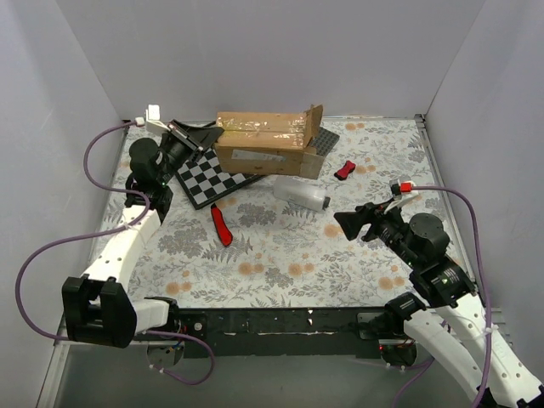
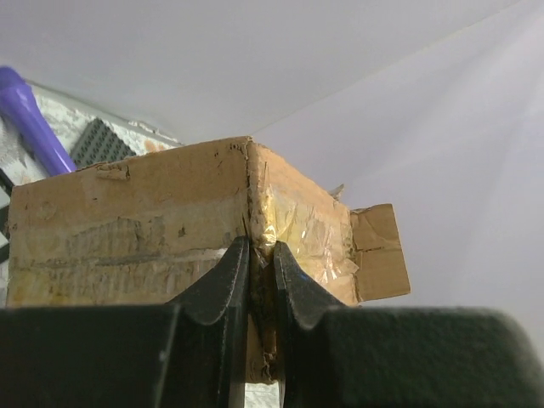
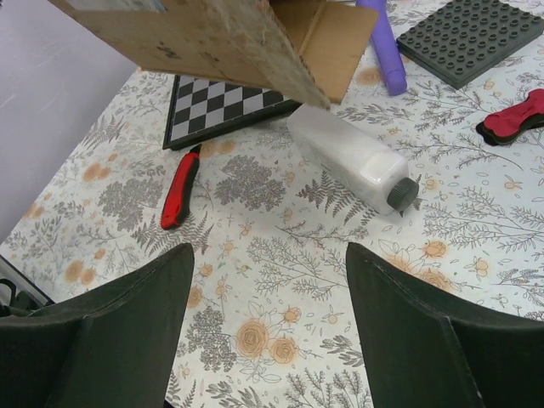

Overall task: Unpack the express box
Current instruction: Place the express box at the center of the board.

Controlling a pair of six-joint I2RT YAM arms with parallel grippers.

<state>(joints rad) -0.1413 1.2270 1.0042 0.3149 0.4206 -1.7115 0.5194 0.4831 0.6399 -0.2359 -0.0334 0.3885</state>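
Express box (image 1: pixel 268 140) at far end of table (image 1: pixel 280 255), flaps open. Left gripper (image 2: pixel 259 263) pinched onto its taped corner; right gripper (image 3: pixel 268 255) spread wide, holding nothing. Probably light, stiff, tape slick; best held on bare cardboard

left hand (image 2: pixel 259 259) pinching express box (image 2: pixel 127 229) corner edge | purple cable (image 2: pixel 30 119) upper left

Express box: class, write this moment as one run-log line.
left gripper shut on box corner | right gripper open, empty | bottle, chessboard outside box
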